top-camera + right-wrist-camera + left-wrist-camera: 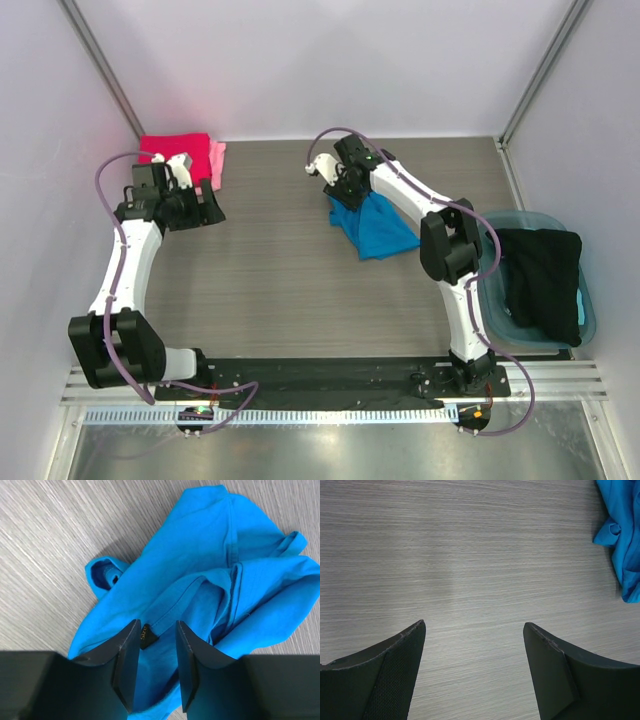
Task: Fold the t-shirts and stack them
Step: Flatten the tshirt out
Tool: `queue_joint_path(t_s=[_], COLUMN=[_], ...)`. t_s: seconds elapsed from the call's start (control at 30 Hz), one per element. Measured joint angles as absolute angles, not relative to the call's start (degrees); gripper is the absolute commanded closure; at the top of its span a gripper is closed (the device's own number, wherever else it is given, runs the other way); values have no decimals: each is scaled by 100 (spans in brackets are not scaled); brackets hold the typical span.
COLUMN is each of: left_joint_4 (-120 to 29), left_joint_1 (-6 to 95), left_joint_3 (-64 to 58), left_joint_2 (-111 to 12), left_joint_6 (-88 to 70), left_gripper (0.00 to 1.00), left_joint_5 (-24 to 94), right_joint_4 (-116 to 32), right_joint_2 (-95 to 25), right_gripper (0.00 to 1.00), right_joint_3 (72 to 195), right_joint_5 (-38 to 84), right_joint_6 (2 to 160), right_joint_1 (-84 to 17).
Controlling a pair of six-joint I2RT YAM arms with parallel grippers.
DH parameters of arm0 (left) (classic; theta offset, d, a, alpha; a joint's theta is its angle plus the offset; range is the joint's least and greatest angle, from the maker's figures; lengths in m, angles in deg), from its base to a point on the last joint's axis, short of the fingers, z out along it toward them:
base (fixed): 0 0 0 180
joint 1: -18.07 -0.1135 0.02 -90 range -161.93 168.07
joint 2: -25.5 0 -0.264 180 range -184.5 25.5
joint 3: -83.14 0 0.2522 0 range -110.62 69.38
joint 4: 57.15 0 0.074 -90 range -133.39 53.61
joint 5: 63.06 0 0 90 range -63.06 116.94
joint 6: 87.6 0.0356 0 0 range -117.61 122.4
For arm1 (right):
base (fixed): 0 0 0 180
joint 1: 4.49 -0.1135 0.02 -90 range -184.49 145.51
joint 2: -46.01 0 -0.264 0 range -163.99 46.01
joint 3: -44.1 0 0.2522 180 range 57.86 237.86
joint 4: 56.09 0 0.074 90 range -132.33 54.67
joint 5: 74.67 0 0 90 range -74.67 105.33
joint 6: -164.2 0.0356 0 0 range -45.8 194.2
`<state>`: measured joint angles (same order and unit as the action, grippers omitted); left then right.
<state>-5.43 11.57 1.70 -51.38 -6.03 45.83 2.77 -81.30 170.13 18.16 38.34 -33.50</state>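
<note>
Blue tub (525,335) holds a black garment (542,270); left gripper (474,625) wide open, empty; right gripper (157,625) half-open over blue t-shirt (200,555).

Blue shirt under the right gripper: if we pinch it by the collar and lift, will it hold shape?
Probably not: the blue shirt lies crumpled in soft folds, so it should droop and unfurl from the pinch. It looks thin, so likely light. Pushed along the table, it would likely bunch rather than slide whole.

blue t-shirt (200,555); red t-shirt (172,147); pink t-shirt (217,161)
</note>
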Motion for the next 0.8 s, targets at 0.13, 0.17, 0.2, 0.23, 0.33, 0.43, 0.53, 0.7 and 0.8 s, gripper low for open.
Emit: queue_joint_path(t_s=[0.13, 0.17, 0.2, 0.23, 0.33, 0.43, 0.53, 0.7, 0.8], left_joint_4=[-545, -545, -545, -548, -548, -545, -550, -574, -587], left_joint_1=[1155, 1155, 1150, 1144, 1117, 1102, 1089, 1083, 1083], left_joint_3=[170, 170, 170, 170, 170, 163, 135, 124, 80], left_joint_2=[-5149, -5149, -5149, -5149, -5149, -5149, -5166, -5173, -5206], left_joint_6=[-621, -621, -621, -621, -625, -625, -627, -645, -647], left_gripper=[21, 20, 20, 21, 21, 21, 21, 21, 21], left_joint_5=[4605, 4605, 4607, 4607, 4609, 4612, 4629, 4651, 4671], right_joint_4=[273, 273, 273, 273, 271, 273, 271, 290, 393], right_joint_2=[-8200, -8228, -8252, -8272, -8333, -8379, -8390, -8372, -8230], right_gripper=[74, 74, 73, 69, 69, 93, 99, 99, 99], right_joint_3=[17013, 17013, 17015, 17017, 17030, 17059, 17081, 17210, 17472], right_joint_5=[1777, 1775, 1770, 1757, 1733, 1690, 1661, 1635, 1635], right_joint_6=[3850, 3854, 3865, 3878, 3904, 3876, 3906, 3885, 3874], right_joint_1=[-3353, -3353, -3353, -3353, -3353, -3353, -3353, -3353, -3353])
